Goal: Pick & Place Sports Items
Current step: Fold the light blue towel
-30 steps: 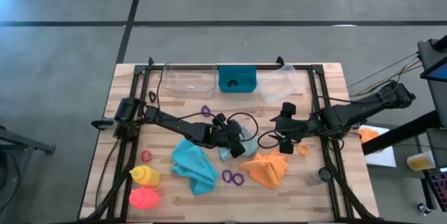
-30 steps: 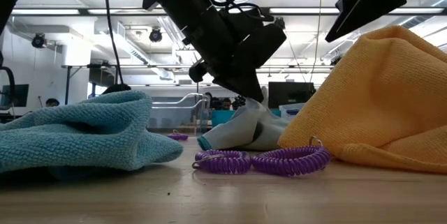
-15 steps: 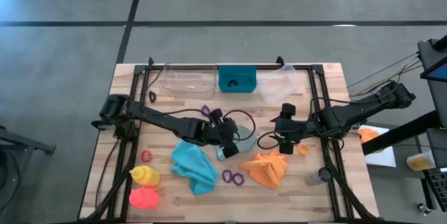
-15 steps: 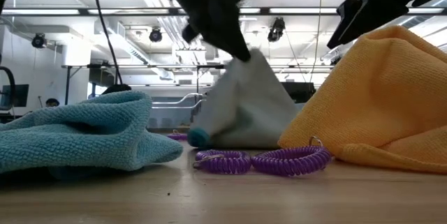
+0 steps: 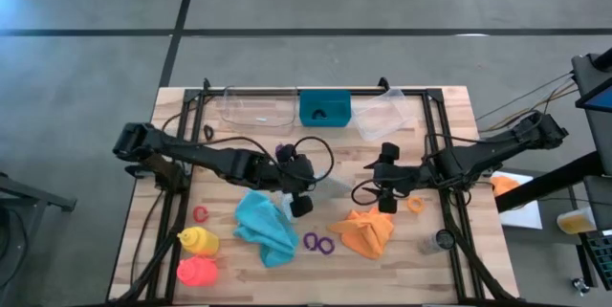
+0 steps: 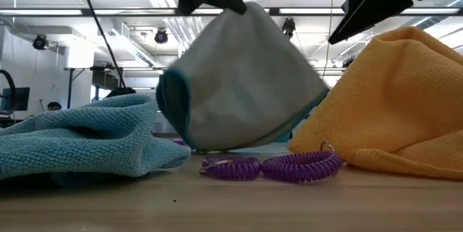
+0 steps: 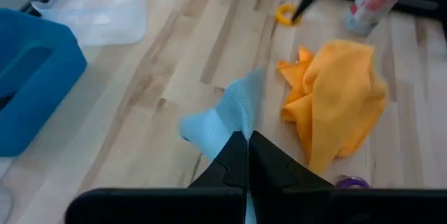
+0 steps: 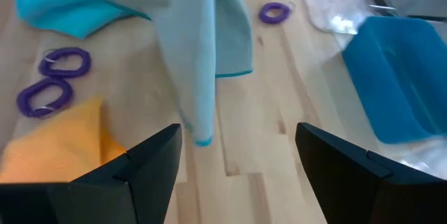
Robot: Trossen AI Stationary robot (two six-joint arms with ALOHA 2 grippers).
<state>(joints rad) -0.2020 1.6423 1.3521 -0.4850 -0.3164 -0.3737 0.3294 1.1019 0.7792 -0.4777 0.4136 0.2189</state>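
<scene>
I see the table (image 5: 449,116) with the teal cloth (image 5: 266,227) and orange cloth (image 5: 366,232) toward its near edge. My left end effector (image 5: 298,188) is clenched on the pale blue cloth (image 6: 242,80), hanging above mid-table. My right end effector (image 5: 382,190) hovers released near the orange cloth.

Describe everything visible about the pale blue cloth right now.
The pale blue cloth is a soft, thin fabric with a darker teal edge. The left gripper has its jaws shut on its top, and it hangs in loose folds above mid-table, between the teal cloth and the orange cloth. Whether its lowest edge touches the wood is unclear.
</scene>
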